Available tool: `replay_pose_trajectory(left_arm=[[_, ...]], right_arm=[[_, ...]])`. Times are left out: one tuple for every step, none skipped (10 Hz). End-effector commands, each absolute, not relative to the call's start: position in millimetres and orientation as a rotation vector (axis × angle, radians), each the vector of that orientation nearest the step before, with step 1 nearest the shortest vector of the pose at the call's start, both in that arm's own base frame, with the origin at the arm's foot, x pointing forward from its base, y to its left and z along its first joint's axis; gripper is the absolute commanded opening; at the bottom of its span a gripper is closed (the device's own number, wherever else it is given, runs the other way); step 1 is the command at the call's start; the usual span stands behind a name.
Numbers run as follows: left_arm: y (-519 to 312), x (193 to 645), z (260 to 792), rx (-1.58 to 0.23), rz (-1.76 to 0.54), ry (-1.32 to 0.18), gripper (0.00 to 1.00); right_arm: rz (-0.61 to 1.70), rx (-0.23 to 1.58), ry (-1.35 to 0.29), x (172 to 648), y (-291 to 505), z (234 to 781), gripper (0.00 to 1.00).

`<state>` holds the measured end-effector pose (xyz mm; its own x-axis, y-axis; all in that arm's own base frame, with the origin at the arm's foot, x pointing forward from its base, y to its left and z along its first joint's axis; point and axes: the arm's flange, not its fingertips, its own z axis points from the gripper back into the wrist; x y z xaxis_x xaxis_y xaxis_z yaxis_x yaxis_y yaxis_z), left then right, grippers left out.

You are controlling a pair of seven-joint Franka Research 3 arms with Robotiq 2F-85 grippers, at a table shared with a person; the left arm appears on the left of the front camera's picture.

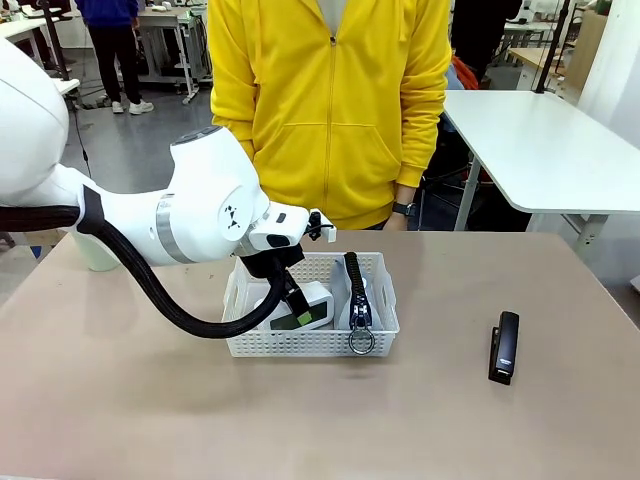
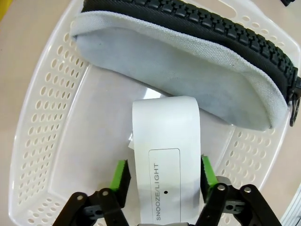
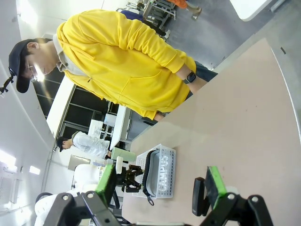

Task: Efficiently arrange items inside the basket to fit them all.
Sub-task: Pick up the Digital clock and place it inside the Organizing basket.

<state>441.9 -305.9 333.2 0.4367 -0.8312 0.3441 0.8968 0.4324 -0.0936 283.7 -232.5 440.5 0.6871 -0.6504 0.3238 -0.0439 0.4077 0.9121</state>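
Observation:
The white basket sits mid-table. In its right half the grey zip pouch stands on edge, ring pull toward me. My left gripper reaches into the left half, shut on the small white box, which is tilted. In the left wrist view the green pads flank the box, printed SNOOZE/LIGHT, above the basket floor, with the pouch beyond. The black stapler lies right of the basket. The pale green cup stands far left behind my arm. My right gripper is open, high above the table, with the stapler below.
A person in a yellow hoodie stands at the far edge behind the basket, hands down. A white table stands at the back right. Bare tabletop lies in front of the basket and around the stapler.

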Motion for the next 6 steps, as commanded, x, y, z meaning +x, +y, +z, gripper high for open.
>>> replay_pose_trajectory(left_arm=[[-302,443,337,-0.280,-1.105,-0.281,1.00],[-302,442,338,-0.279,-1.105,-0.288,1.00],[-301,440,341,-0.274,-1.100,-0.302,1.00],[-298,439,344,-0.279,-1.093,-0.318,1.00],[-295,437,348,-0.290,-1.088,-0.336,1.00],[-292,434,352,-0.285,-1.085,-0.346,1.00]], right_arm=[[-0.427,1.117,-0.765,286,-234,443,1.00],[-0.427,1.117,-0.765,286,-234,443,1.00],[-0.427,1.117,-0.765,286,-234,443,1.00],[-0.427,1.117,-0.765,286,-234,443,1.00],[-0.427,1.117,-0.765,286,-234,443,1.00],[-0.427,1.117,-0.765,286,-234,443,1.00]])
